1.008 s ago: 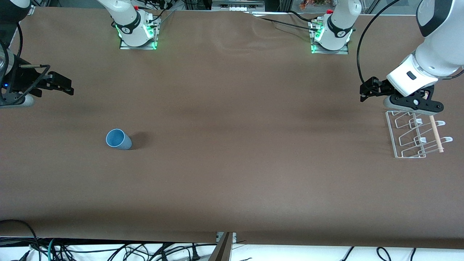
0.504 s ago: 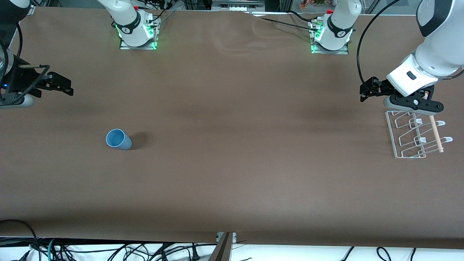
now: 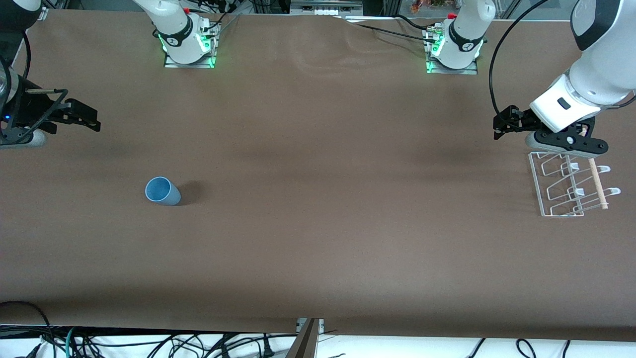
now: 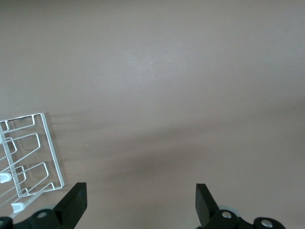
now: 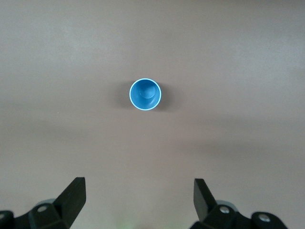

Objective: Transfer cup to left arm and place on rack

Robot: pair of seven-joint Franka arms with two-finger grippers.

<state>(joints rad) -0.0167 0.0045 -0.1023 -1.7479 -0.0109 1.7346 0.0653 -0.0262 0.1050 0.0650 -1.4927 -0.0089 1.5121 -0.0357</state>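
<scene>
The cup [image 3: 162, 191], a small light-blue tumbler, stands upright with its mouth up on the brown table [image 3: 318, 223], toward the right arm's end. In the right wrist view the cup [image 5: 145, 94] sits well ahead of the fingers. My right gripper [image 3: 94, 119] hangs open and empty above the table, apart from the cup. The left arm's gripper [image 3: 498, 127] is open and empty too, hovering just beside the white wire rack [image 3: 536, 184] with its pale wooden rod [image 3: 597, 185]. A corner of the rack [image 4: 53, 150] shows in the left wrist view.
Both arm bases [image 3: 189, 42] [image 3: 454, 47] stand along the table's edge farthest from the front camera. A black cable [image 3: 492, 74] loops down to the left arm's wrist. Loose cables [image 3: 149, 343] lie below the table's near edge.
The right arm's hand has not moved. The cup, the rack and the left arm have not moved.
</scene>
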